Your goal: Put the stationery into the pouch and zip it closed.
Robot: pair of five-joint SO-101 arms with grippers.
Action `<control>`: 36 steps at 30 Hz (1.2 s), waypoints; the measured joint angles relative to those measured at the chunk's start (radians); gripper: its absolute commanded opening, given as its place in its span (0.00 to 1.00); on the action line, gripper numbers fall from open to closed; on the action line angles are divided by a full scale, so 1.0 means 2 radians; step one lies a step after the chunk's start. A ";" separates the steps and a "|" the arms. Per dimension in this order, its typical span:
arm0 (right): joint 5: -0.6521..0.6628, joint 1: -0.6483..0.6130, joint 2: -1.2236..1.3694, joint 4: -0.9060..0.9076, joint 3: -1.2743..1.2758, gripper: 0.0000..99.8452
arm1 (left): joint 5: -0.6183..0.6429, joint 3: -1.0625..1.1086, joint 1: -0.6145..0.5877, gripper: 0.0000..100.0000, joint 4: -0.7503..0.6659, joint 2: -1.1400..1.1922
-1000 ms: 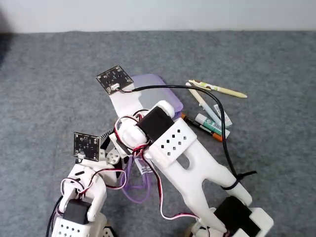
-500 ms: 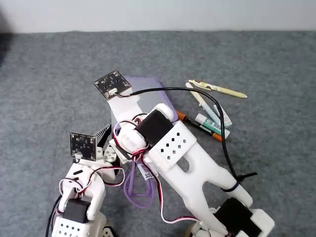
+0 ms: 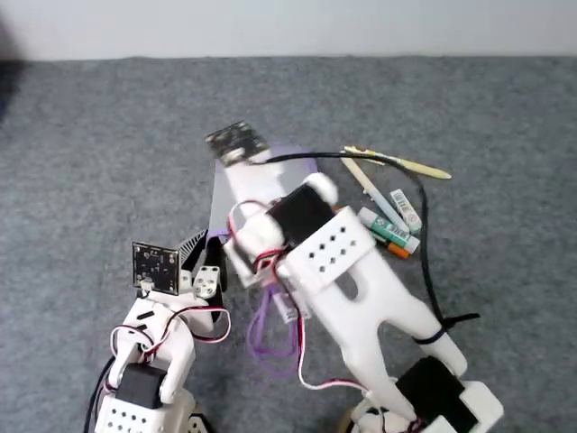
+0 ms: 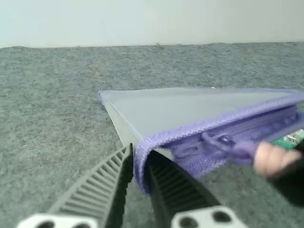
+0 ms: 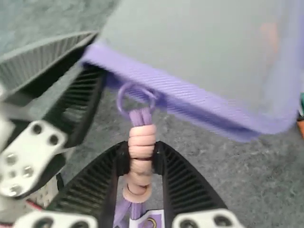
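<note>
Corner of purple pouch (image 4: 190, 107) pinched in left claw (image 4: 138, 160); right claw (image 5: 141, 149), just beside, clenched on beaded zipper pull (image 5: 141, 135).

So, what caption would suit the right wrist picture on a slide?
Right end effector pinches the zipper pull while the left end effector holds the pouch corner.
</note>
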 measured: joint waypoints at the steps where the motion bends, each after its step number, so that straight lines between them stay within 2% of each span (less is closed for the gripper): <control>1: 0.001 0.010 0.000 0.000 0.000 0.01 | 0.000 0.000 0.000 0.01 0.005 0.000; 13: 0.095 0.176 -0.095 0.001 0.074 0.01 | 0.000 -0.001 -0.040 0.01 0.022 -0.001; 17: 0.115 0.212 -0.127 0.001 0.085 0.01 | 0.000 -0.001 -0.041 0.01 0.022 -0.001; 21: 0.120 0.209 -0.150 0.001 0.085 0.01 | 0.000 -0.001 -0.041 0.02 0.023 -0.001; 27: 0.120 0.152 -0.179 0.001 0.085 0.01 | 0.001 -0.004 -0.023 0.15 0.023 -0.001; 36: 0.120 0.133 -0.219 0.001 0.085 0.01 | 0.000 -0.007 -0.013 0.16 0.020 -0.001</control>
